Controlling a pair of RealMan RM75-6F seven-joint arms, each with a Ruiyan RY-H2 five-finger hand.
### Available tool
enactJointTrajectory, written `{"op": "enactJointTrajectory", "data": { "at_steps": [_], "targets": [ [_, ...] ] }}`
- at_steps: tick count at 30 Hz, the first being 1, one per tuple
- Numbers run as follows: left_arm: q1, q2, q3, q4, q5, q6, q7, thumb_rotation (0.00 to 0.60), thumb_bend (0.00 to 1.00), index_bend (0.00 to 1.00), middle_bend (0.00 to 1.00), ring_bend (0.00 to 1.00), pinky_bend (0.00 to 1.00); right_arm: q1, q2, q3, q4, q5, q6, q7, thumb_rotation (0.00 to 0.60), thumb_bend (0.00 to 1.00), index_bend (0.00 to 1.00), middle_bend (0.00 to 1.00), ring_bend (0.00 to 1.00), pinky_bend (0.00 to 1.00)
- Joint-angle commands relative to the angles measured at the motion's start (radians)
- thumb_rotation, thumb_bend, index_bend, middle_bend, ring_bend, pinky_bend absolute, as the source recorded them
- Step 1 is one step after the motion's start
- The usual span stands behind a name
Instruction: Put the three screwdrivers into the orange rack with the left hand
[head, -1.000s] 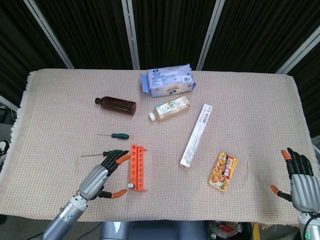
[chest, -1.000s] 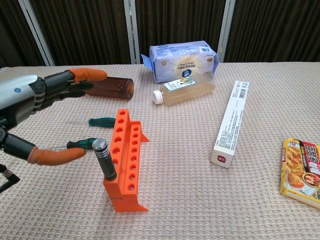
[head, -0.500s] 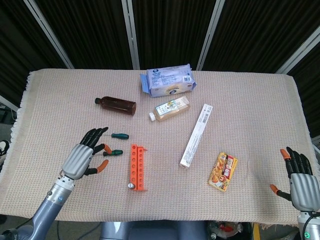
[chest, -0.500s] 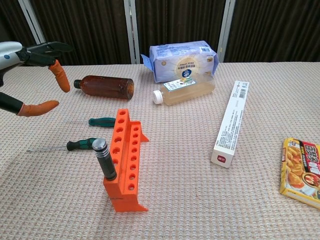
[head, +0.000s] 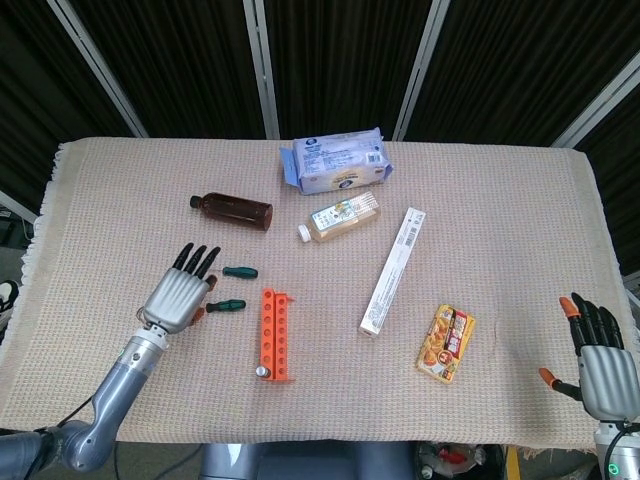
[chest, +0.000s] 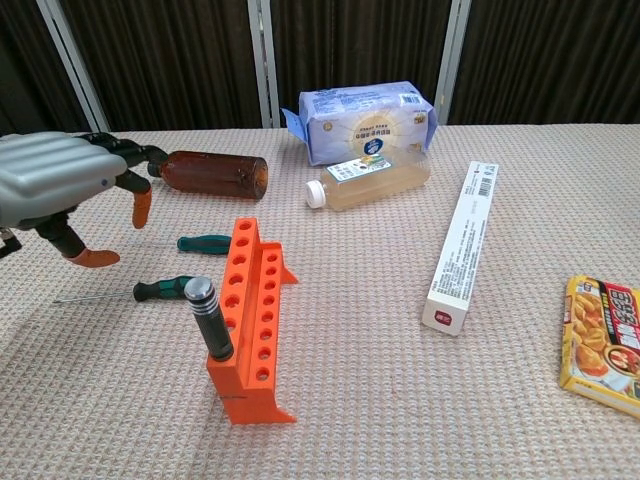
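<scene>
The left hand (head: 178, 295) hovers over the desk (head: 500, 200) with its fingers spread and nothing in its grasp, just left of two green-handled screwdrivers — the shorter screwdriver (head: 240, 271) lying farther back, the longer screwdriver (chest: 160, 289) nearer, its shaft passing under the hand. The third screwdriver (chest: 209, 318), black-handled, stands upright in the near end of the orange rack (head: 277, 334). The right hand (head: 597, 360) hovers open and empty at the desk's near right corner — well apart from the rack.

Silver left hand (head: 176, 296), orange fingertips
</scene>
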Motion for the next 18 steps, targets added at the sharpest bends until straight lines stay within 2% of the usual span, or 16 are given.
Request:
{"op": "enactJointTrajectory", "data": {
  "at_steps": [1, 6, 11, 18],
  "targets": [
    [-0.048, -0.058, -0.009, 0.049, -0.077, -0.026, 0.070, 0.600, 0.24, 0.42, 0.00, 0.00, 0.00, 0.001, -0.001, 0.001, 0.002, 0.000, 0.000, 0.002, 0.600, 0.00, 0.00, 0.00, 0.00, 0.00],
    [-0.093, -0.122, 0.006, 0.102, -0.132, -0.027, 0.164, 0.600, 0.25, 0.41, 0.00, 0.00, 0.00, 0.003, -0.001, 0.002, 0.007, 0.002, -0.003, 0.008, 0.600, 0.00, 0.00, 0.00, 0.00, 0.00],
    [-0.119, -0.181, 0.031, 0.150, -0.141, 0.000, 0.234, 0.600, 0.25, 0.41, 0.00, 0.00, 0.00, 0.001, -0.001, 0.002, 0.011, 0.007, -0.003, 0.014, 0.600, 0.00, 0.00, 0.00, 0.00, 0.00],
    [-0.136, -0.245, 0.042, 0.211, -0.171, 0.000, 0.250, 0.600, 0.24, 0.42, 0.00, 0.00, 0.00, -0.002, 0.000, 0.002, 0.018, 0.012, -0.002, 0.022, 0.600, 0.00, 0.00, 0.00, 0.00, 0.00]
  ]
}}
